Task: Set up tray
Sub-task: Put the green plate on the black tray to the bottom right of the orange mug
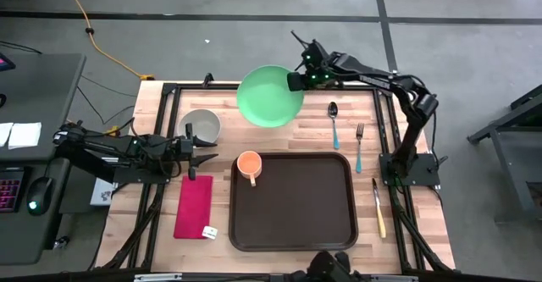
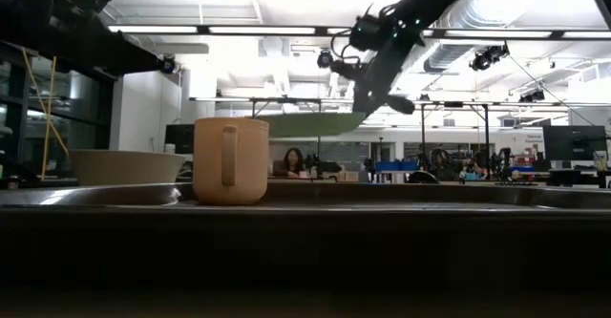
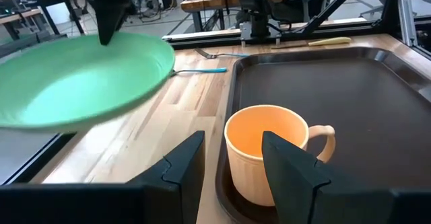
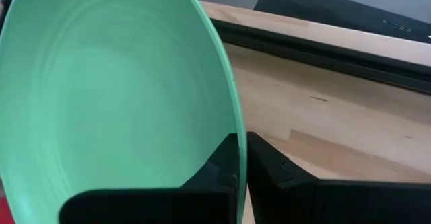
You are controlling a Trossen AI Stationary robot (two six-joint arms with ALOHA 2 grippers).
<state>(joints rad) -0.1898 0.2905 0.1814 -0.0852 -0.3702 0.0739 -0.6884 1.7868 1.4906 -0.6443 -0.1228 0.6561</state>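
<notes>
- The desk (image 1: 381,121) is pale wood, framed in dark rails; its near edge is partly covered by a camera mount in the high view.
- The tray (image 1: 305,206) lies flat at the desk's middle front, its long axis running left to right — in the low view only its dark rim shows.
- The green plate (image 1: 269,96) hangs above the desk behind the tray, clenched at its rim by the right gripper (image 1: 294,82).
- The red cloth (image 1: 194,206) lies left of the tray.
- The orange mug (image 1: 249,166) stands in the tray's rear left corner, handle toward the front.
- The left gripper (image 1: 201,157) sits just left of the mug, fingers released.
</notes>
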